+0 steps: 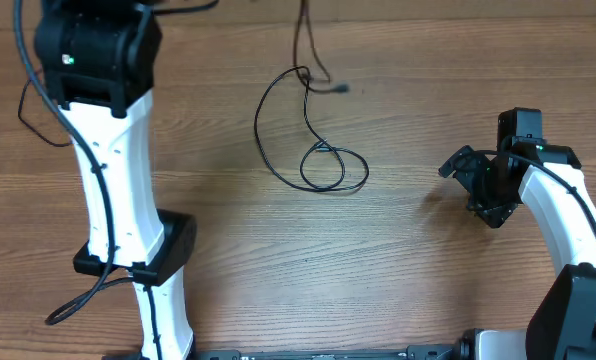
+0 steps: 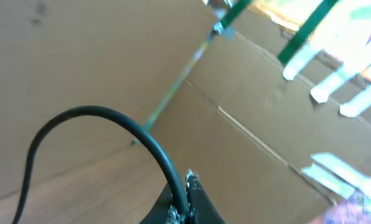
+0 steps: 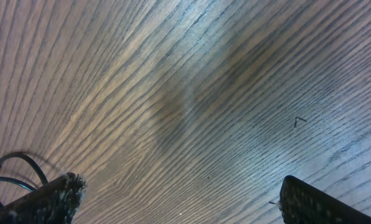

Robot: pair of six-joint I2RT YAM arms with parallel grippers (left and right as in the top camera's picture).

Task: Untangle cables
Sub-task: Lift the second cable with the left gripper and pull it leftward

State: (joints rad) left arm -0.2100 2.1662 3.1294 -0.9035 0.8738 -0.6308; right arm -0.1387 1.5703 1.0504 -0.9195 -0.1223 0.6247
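The left arm (image 1: 113,170) is a long white link topped by a bulky black joint housing (image 1: 96,45) that carries a small green light (image 1: 70,60). A black cable (image 1: 90,165) runs down the white shell below that housing to a black clamp-like joint (image 1: 166,250). Far across from the housing, the right arm (image 1: 568,205) is likewise white-shelled, with dark wiring and a green glow. The right gripper (image 3: 182,186) is black, its fingers (image 3: 45,200) rough-edged.

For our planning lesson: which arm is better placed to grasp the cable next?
Likely right. Its gripper is open, low over the table, off to the side of the cable, whose loops show in its wrist view. The left arm is raised, its camera facing boxes.
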